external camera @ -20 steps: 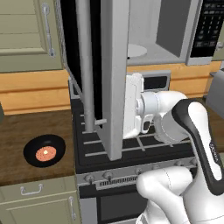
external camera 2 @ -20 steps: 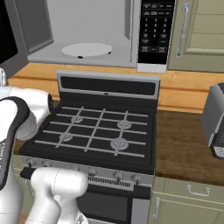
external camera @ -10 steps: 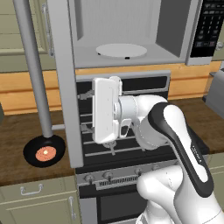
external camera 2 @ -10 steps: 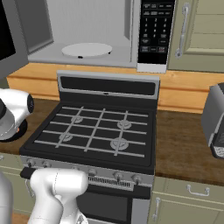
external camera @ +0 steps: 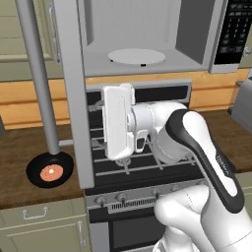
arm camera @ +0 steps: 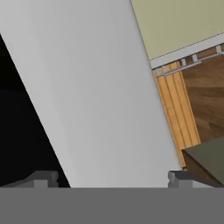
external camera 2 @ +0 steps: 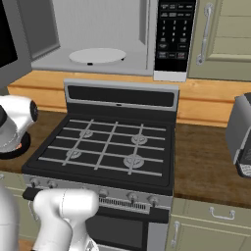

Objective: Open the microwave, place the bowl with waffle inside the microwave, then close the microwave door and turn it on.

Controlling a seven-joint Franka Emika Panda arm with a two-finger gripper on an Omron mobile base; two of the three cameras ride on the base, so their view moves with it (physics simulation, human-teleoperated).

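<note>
Above the stove: we see the microwave point(external camera: 147, 44) standing open, its cavity holding just the white turntable plate point(external camera: 136, 56).
Microwave door point(external camera: 74, 93): swung out toward us, its bar handle point(external camera: 39, 83) upright at the left of the left base view.
Bowl point(external camera: 49, 170): on the wooden table point(external camera: 19, 152) left of the gas stove point(external camera 2: 108, 152), just beside the handle's lower end.
Waffle point(external camera: 50, 172): lying in the bowl's middle.
Pincer point(arm camera: 113, 179): released, we judge; its tips stand wide apart, close against the door's grey frame.
Toaster point(external camera 2: 241, 137): on the table right of the stove.
</note>
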